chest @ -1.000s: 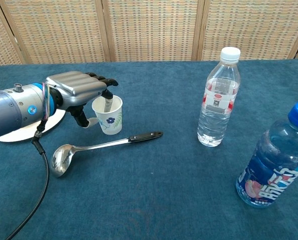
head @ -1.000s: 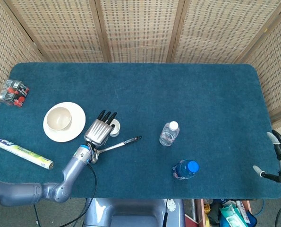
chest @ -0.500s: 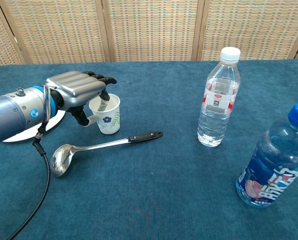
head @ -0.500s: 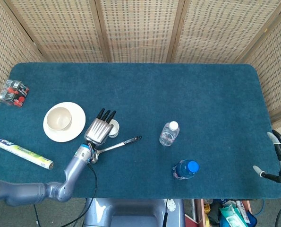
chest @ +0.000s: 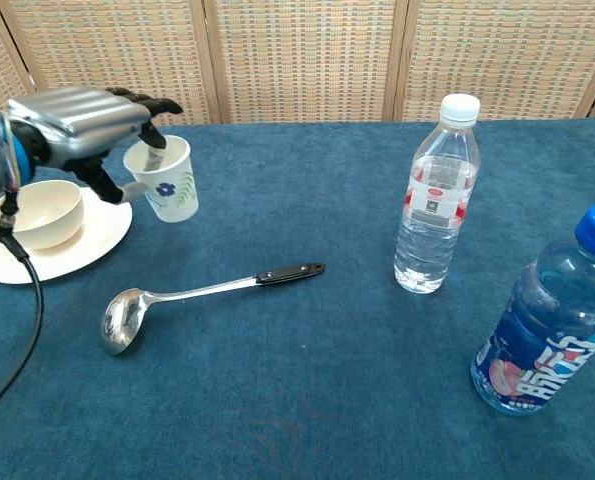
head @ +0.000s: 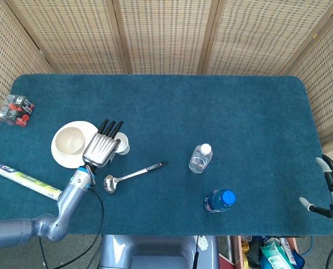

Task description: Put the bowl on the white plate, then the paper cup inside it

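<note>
One paper cup [chest: 164, 180] lifted off table, left hand [chest: 77, 122] holding it, nearer bowl [chest: 35, 212].

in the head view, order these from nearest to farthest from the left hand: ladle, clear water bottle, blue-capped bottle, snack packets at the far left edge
Measured from the left hand, which holds the paper cup:
1. ladle, just to its right and nearer the robot.
2. snack packets, at the far left edge.
3. clear water bottle, off to the right.
4. blue-capped bottle, farthest, right and near the front edge.

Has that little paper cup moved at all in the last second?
Yes. The left hand has lifted the paper cup off the cloth and carried it left, away from the ladle, toward the bowl on the white plate.
</note>
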### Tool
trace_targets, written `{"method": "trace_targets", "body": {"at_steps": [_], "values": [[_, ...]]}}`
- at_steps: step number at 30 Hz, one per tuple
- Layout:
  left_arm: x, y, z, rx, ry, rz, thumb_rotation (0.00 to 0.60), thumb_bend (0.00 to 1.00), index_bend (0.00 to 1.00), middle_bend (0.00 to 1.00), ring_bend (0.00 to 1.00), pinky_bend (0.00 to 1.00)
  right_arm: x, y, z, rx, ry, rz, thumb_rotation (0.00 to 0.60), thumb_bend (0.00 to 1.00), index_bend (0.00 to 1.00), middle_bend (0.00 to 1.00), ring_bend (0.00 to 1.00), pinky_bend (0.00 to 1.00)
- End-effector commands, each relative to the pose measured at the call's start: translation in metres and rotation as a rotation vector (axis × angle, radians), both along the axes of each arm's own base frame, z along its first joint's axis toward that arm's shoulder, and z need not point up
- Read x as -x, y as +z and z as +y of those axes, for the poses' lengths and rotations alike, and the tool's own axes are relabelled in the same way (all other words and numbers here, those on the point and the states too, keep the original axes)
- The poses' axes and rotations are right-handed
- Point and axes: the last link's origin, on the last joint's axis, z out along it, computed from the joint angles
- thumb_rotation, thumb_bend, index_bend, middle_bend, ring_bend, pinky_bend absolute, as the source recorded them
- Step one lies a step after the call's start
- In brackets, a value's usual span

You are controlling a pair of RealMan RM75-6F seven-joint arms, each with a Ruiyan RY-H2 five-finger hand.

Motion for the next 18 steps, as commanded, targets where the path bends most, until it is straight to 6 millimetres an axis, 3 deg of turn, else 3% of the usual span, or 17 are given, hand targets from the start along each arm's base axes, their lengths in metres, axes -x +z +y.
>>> {"method": "trace_targets", "body": {"at_steps": [1,11,18], "values": [[0.016,0.027,-0.001,-0.04,0.025,-0.003,0.6,0.44,0.75,0.0,0.0,0.0,-0.001,0.0,0.001,0.0,0.001,0.002,0.6,0.14,0.01,0.0,0.0,0.0],[0.088,0.097,0.005,-0.149,0.176,0.011,0.6,0.44,0.75,0.0,0.0,0.0,-0.004,-0.004,0.001,-0.007,0.004,0.02,0.6,0.14,0.01,0.0,0.0,0.0],[0.127,0.117,0.003,-0.178,0.26,0.027,0.6,0.44,0.75,0.0,0.0,0.0,-0.005,-0.005,0.001,-0.008,0.002,0.025,0.6,0.14,0.01,0.0,0.0,0.0]]}}
